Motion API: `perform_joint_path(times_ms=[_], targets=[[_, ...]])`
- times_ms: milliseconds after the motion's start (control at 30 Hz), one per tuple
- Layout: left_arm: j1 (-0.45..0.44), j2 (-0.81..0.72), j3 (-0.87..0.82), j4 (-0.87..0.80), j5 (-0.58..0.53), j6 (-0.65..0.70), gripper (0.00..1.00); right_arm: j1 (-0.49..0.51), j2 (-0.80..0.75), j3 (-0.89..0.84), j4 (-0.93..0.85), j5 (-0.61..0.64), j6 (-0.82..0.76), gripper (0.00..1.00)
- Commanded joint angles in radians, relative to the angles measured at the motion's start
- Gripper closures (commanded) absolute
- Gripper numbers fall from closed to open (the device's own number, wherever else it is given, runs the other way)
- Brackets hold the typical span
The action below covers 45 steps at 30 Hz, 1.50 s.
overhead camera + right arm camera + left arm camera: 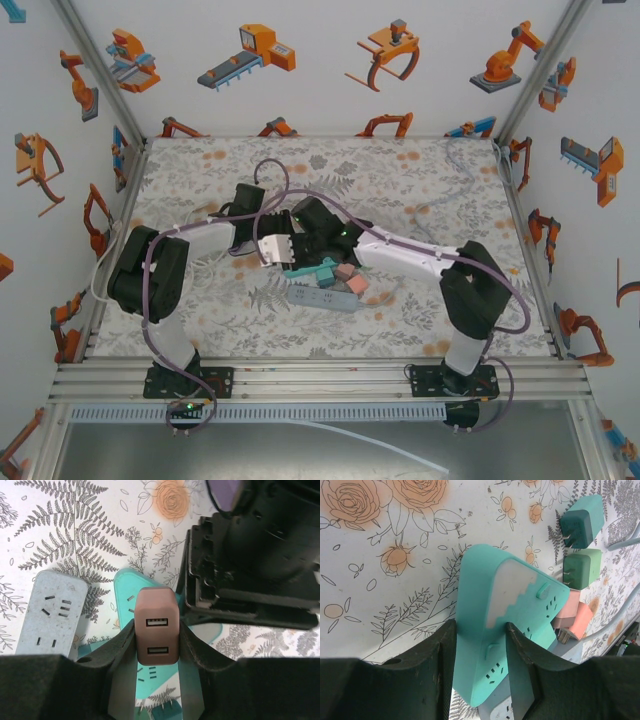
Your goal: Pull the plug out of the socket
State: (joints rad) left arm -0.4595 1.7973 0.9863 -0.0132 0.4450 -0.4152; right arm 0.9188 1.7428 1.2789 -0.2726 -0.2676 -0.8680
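Pinching teal socket strip (505, 595) in left hand (481, 645), gripping brown plug (156, 615) in right hand (156, 652) over that strip, showing grey strip (50, 615) left of right hand

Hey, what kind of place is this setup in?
Probably a lab robot test booth: aluminium frame rails, walls printed with robot-arm cartoons, and a floral table cover under two arms.
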Motion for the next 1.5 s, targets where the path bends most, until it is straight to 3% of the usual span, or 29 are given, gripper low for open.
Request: perform_joint_path(times_ms=[0, 200, 367, 467, 633, 733, 1000, 1133, 1233, 1467], targets=[[-0.01, 0.09, -0.07, -0.242, -0.23, 0.07, 0.66, -0.009, -0.121, -0.046, 0.071, -0.006, 0.092, 0.98], [-0.01, 0.01, 0.024, -0.267, -0.203, 0.073, 0.45, -0.078, -0.367, -0.195, 0.158, 0.017, 0.44, 0.99], [-0.01, -0.067, 0.105, -0.294, -0.198, 0.075, 0.35, -0.253, -0.535, -0.301, 0.171, -0.023, 0.929, 0.98], [-0.011, -0.132, 0.133, -0.307, -0.177, 0.073, 0.3, -0.37, -0.597, -0.359, 0.135, -0.036, 1.183, 0.99], [-0.057, -0.326, 0.086, -0.268, -0.146, 0.084, 0.24, -0.503, -0.646, -0.488, 0.086, -0.053, 1.454, 0.96], [-0.118, -0.474, 0.012, -0.207, -0.14, 0.089, 0.14, -0.552, -0.637, -0.582, 0.104, -0.066, 1.574, 0.96], [-0.285, -0.806, -0.112, -0.295, -0.218, 0.128, 0.0, -0.58, -0.556, -0.744, 0.218, -0.07, 1.634, 0.95], [-0.309, -0.919, -0.15, -0.384, -0.316, 0.124, 0.03, -0.581, -0.473, -0.757, 0.298, -0.076, 1.626, 0.92], [-0.309, -0.982, -0.17, -0.423, -0.413, 0.106, 0.03, -0.581, -0.408, -0.747, 0.342, -0.069, 1.626, 0.87], [-0.301, -1.035, -0.173, -0.517, -0.676, 0.027, 0.03, -0.58, -0.337, -0.734, 0.358, -0.043, 1.633, 0.63]])
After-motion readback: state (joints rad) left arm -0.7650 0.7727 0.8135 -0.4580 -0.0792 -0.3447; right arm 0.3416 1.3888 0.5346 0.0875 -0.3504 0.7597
